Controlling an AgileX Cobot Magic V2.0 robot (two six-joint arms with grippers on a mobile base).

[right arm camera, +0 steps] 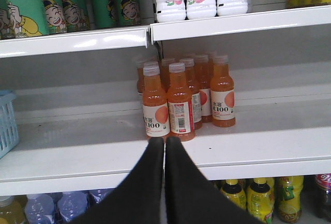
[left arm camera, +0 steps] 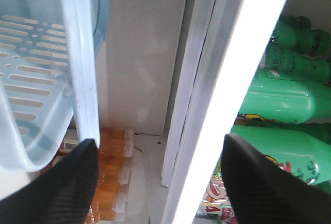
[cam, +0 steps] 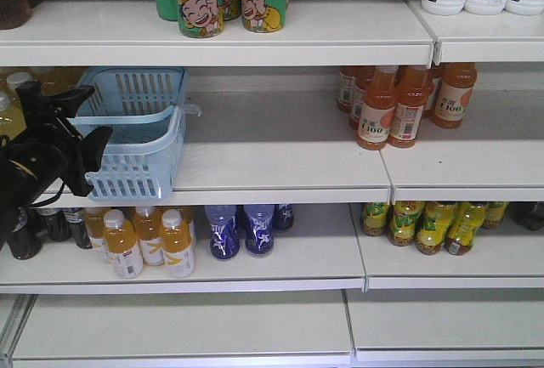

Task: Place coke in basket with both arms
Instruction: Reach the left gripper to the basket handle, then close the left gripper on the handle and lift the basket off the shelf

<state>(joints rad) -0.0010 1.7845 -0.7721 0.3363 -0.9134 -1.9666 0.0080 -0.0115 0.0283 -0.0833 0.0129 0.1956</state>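
1. Coke [right arm camera: 324, 193]: only a sliver shows, at 4 o'clock from the right gripper [right arm camera: 165, 140] in the right wrist view. It is a dark bottle with a red label, cropped by the frame edge, on the lower shelf [cam: 442, 270]. Identity probable, not certain.
2. Neighbours: yellow-green bottles [right arm camera: 261, 198] stand close at its 9 o'clock. Dark bottles [cam: 55, 223] at the far left of that shelf carry pale labels, so they are not the target.
3. Basket [cam: 140, 177]: sits on the middle shelf [cam: 280, 164], at 9 o'clock in the front view. No bottle visible in it.
4. Right gripper: clenched, fingers pressed together with nothing between them. Orange juice bottles [right arm camera: 181, 105] stand at its 12 o'clock.
5. Left gripper [left arm camera: 159, 138]: spread wide, grasping nothing. The basket's rim runs down to its left finger; I cannot tell whether they touch.
6. Handling, judged: a full capped bottle should be stiff and weighty for its size. Its smooth wall makes it apt to slip, and to roll if tipped.
7. Hold, judged: fingers either side of the body at label height, below the shoulder. The cap is too narrow to trust.
8. The basket looks light and flexible and would likely slide if bumped. Steady it by the rim.
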